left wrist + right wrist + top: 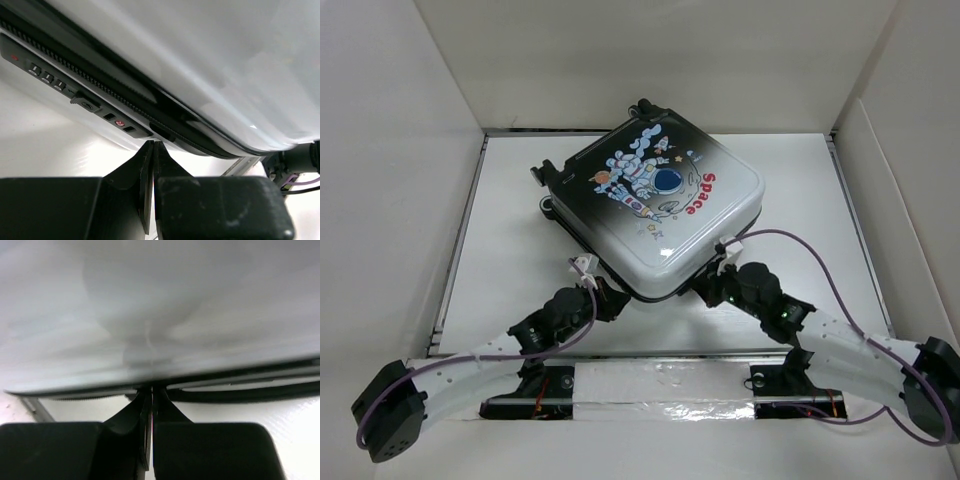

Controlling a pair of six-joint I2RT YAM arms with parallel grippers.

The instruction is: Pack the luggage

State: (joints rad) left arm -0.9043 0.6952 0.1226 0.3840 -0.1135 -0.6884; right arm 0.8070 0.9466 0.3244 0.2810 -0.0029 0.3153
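Observation:
The luggage [655, 195] lies flat and closed on the white table, turned at an angle, with the astronaut and red "Space" print facing up. My left gripper [610, 298] is shut, with its tips [152, 143] against the near-left side of the luggage, just below the black zipper band [115, 97] and right of the combination lock [45, 77]. My right gripper [710, 285] is shut, with its tips [151, 388] pressed at the zipper seam [240, 392] on the near-right side, under the white shell [160, 305]. I cannot see whether anything is pinched between them.
White walls enclose the table on the left, back and right. The case's black wheels [542, 175] and handle [642, 106] point to the far left. A purple cable [820, 265] loops over the right arm. A taped strip [660, 385] runs along the near edge.

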